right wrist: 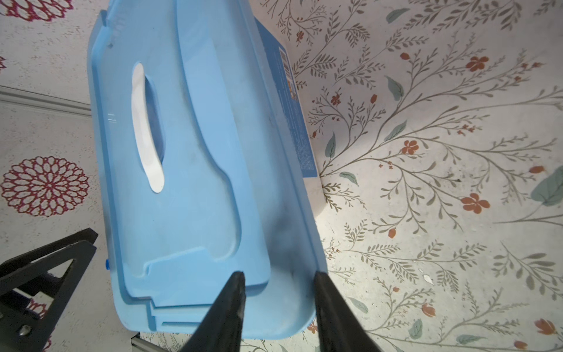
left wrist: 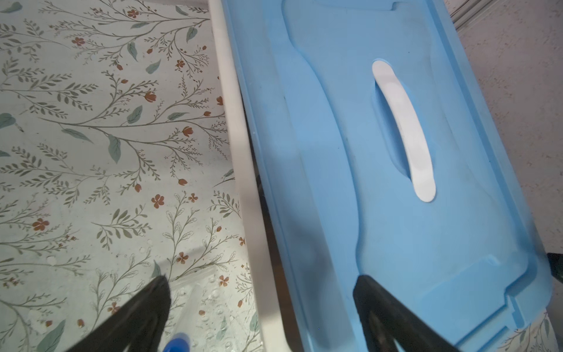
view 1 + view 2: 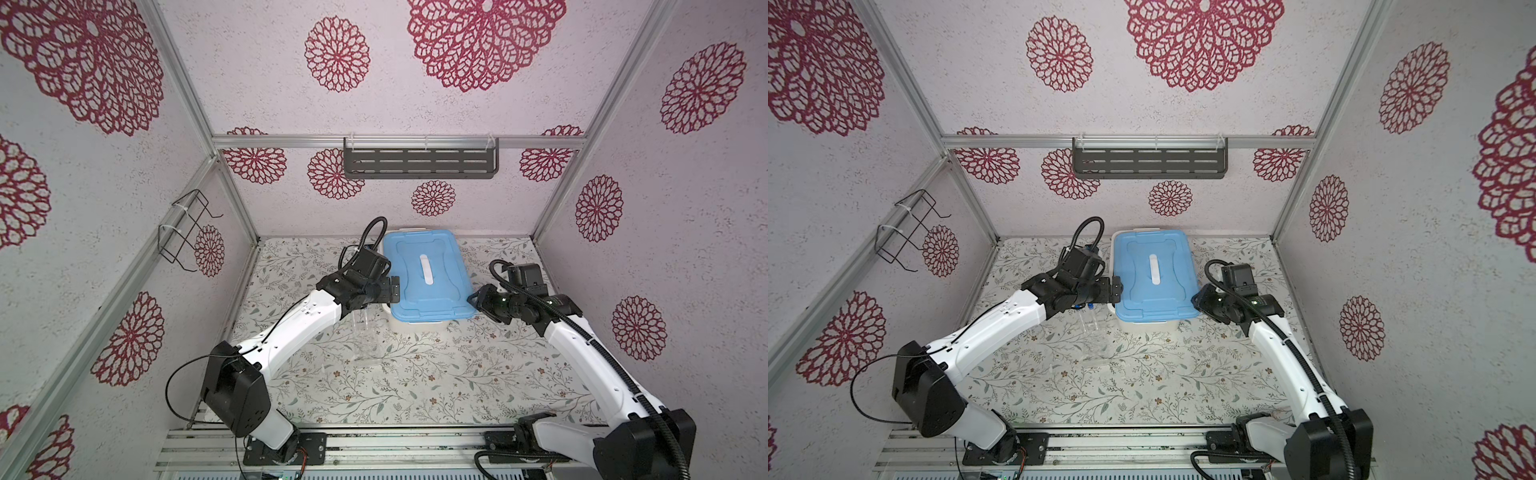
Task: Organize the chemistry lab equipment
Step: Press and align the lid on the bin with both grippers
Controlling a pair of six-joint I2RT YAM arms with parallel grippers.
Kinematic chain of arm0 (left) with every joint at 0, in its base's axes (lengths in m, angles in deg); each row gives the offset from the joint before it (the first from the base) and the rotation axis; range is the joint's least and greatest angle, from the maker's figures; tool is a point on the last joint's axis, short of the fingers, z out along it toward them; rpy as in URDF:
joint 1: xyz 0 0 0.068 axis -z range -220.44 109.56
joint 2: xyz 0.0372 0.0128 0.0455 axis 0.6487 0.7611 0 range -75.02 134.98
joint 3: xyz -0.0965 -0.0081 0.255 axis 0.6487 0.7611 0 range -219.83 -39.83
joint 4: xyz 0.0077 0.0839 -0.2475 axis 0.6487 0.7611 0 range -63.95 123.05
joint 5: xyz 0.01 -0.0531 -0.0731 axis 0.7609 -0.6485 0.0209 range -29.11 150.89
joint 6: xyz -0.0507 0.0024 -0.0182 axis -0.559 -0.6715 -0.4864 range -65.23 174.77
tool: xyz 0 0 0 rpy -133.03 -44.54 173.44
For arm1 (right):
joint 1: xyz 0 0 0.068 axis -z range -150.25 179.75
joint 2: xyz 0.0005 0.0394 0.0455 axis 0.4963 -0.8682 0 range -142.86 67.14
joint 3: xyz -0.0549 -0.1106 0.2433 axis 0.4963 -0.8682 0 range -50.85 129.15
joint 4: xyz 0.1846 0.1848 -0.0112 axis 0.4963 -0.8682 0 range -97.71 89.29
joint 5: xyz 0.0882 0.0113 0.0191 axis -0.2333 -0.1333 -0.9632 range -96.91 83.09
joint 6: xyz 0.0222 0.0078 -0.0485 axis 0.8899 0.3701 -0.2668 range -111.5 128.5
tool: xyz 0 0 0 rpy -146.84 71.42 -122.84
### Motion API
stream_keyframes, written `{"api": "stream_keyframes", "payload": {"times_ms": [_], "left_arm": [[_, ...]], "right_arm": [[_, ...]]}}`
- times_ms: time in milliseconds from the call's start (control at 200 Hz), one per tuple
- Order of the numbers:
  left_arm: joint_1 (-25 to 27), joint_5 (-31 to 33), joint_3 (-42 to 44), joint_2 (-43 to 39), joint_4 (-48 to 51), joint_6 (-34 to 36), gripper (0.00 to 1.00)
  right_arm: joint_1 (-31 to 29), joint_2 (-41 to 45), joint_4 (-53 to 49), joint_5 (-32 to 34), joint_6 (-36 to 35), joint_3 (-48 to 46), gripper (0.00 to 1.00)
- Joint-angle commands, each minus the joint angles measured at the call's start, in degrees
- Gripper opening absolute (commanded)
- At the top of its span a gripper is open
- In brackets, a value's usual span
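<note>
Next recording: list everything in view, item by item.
table: one, floral cover, cell floor
tub: one, white, back middle
lid: one, blue, white handle, askew on the tub
tube stand: one, clear, by tub's near left corner
tubes: two seen, clear, blue caps, at the stand
shelf: one, dark grey, back wall
wire holder: one, black, left wall
left gripper: one, black, open, at lid's left edge
right gripper: one, black, jaws astride lid's near right corner, grip unclear
</note>
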Motion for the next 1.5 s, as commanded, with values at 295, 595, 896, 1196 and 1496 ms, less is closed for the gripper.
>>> {"api": "stream_keyframes", "payload": {"times_ms": [295, 595, 896, 1196, 1496], "left_arm": [[-0.30, -2.16, -3.28, 2.42, 0.87, -1.43, 1.00], [-0.65, -2.21, -4.86, 2.71, 2.13, -0.28, 0.95], [-1.00, -0.48, -6.31, 1.73, 3.35, 2.05, 0.94], [-1.92, 1.88, -3.12, -0.28, 1.72, 6.26, 0.92], [-3.91, 0.20, -4.34, 2.47, -0.61, 10.30, 0.92]], "right_arm": [[0.00, 1.15, 5.38, -3.45, 3.94, -1.39, 0.33], [-0.16, 0.70, 8.73, -3.67, 7.07, -2.18, 0.26], [-0.81, 0.68, 11.45, -3.72, 9.04, -2.16, 0.24], [-1.82, -0.05, 13.69, -4.09, 10.42, -2.71, 0.21], [-2.90, -1.73, 8.50, -1.18, 5.78, 1.54, 0.36]]}}
